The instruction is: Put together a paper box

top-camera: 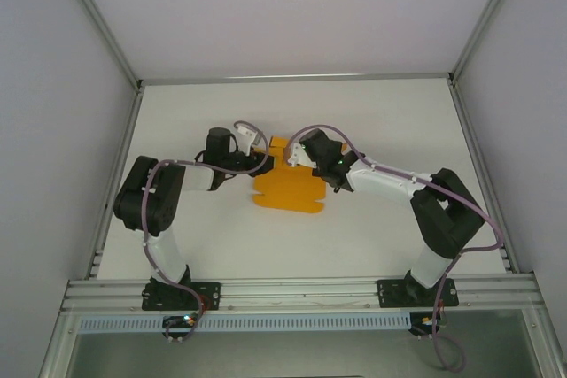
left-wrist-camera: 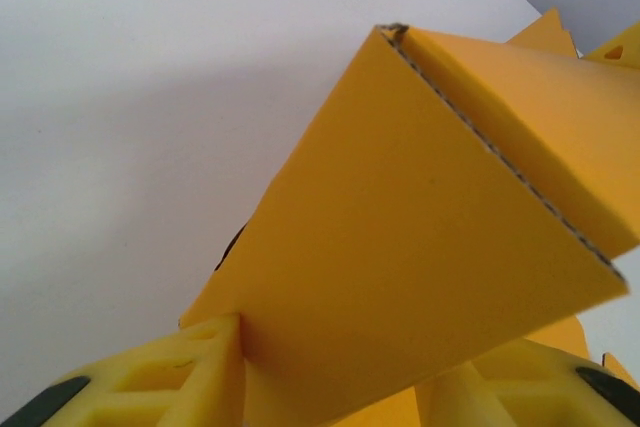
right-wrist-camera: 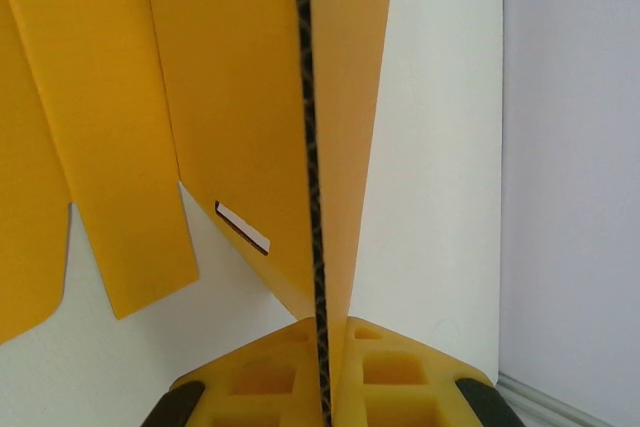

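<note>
on the left, the left gripper [left-wrist-camera: 330,387] has its yellow fingers [left-wrist-camera: 200,372] spread either side of a raised flap of the paper box [top-camera: 288,188] (we cannot tell whether they press it). the orange card lies mid-tabletop [top-camera: 381,121] between both arms, partly folded. on the right, the right gripper [right-wrist-camera: 325,372] is clenched on an upright panel's edge.

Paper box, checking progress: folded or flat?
Partly folded: on the paper box, far panels bend up, one pinched in the right gripper; near flaps lie flat.
</note>
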{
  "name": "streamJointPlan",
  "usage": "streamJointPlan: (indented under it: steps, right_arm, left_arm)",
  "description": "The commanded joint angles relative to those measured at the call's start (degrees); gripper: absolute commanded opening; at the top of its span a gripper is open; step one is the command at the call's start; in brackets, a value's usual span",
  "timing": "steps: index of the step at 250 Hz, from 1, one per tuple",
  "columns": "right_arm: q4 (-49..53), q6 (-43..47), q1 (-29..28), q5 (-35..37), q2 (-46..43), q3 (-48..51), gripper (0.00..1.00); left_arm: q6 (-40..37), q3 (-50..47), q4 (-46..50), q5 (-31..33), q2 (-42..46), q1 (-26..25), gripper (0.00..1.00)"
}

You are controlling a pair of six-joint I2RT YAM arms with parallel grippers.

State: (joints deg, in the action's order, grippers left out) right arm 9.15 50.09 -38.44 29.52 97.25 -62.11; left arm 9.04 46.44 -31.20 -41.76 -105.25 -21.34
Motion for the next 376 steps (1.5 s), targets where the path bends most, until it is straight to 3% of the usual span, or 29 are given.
streamJointPlan:
  steps: [1,20,53,63,100,114,152,187,212,228,248,279,295,327,350,376]
  right_arm:
    - [4.9,-0.7,-2.4,-10.5,2.6,-0.9,0.00]
    - [6.6,-2.1,-3.0,-10.6,2.7,-2.1,0.00]
    - [10.5,-4.2,-3.6,-9.7,3.8,-4.9,0.00]
    - [10.8,-4.3,-4.0,-9.3,4.1,-4.7,0.00]
    - [11.5,-7.9,-4.5,-11.2,3.8,-4.9,0.00]
    - [12.3,-9.4,-4.5,-12.7,3.7,-5.2,0.00]
    - [13.0,-12.5,-4.5,-11.1,5.5,-6.6,0.00]
    - [15.1,-15.8,-4.2,-10.1,5.8,-8.0,0.00]
    - [14.2,-16.7,-3.5,-8.7,4.3,-7.9,0.09]
    - [13.8,-16.5,-2.6,-8.4,3.2,-8.0,0.07]
    - [13.1,-16.1,-1.4,-8.1,2.3,-8.2,0.03]
    - [14.1,-14.1,-0.3,-8.0,2.0,-10.0,0.00]
    - [15.5,-13.0,0.3,-9.2,1.7,-10.8,0.00]
    - [20.1,-11.5,1.3,-11.7,1.5,-12.9,0.00]
    - [23.4,-9.9,1.7,-11.6,1.8,-14.3,0.00]
    - [28.4,-6.0,1.8,-15.0,1.5,-16.3,0.00]
  left_arm:
    - [-3.3,1.8,-0.1,-1.1,4.1,-3.4,0.49]
    - [-5.3,1.2,0.8,5.7,4.8,-5.5,0.50]
    - [-7.7,1.5,1.2,7.7,4.6,-7.1,0.51]
    - [-8.1,2.1,2.5,9.0,4.4,-7.5,0.46]
    - [-10.8,1.9,2.7,22.2,3.5,-10.1,0.44]
    - [-10.4,2.3,2.4,22.8,3.1,-10.5,0.44]
    - [-8.7,2.3,-1.0,24.6,1.6,-11.4,0.30]
    - [-8.4,0.0,-5.0,34.4,2.2,-13.3,0.11]
    - [-8.6,-2.4,-8.3,37.9,3.2,-14.2,0.09]
    - [-8.4,-3.2,-9.0,36.6,3.7,-14.2,0.09]
    - [-9.0,-3.3,-8.1,32.6,4.1,-14.1,0.21]
    - [-9.2,-3.8,-6.4,22.5,5.8,-13.8,0.61]
    - [-8.4,-4.3,-4.9,17.8,7.6,-13.3,0.74]
    - [-6.1,-7.0,-2.1,13.6,12.7,-11.3,0.85]
    - [-3.7,-11.0,-1.4,13.7,17.7,-8.9,0.99]
    - [-1.0,-15.4,-1.5,17.7,23.3,-6.1,1.00]
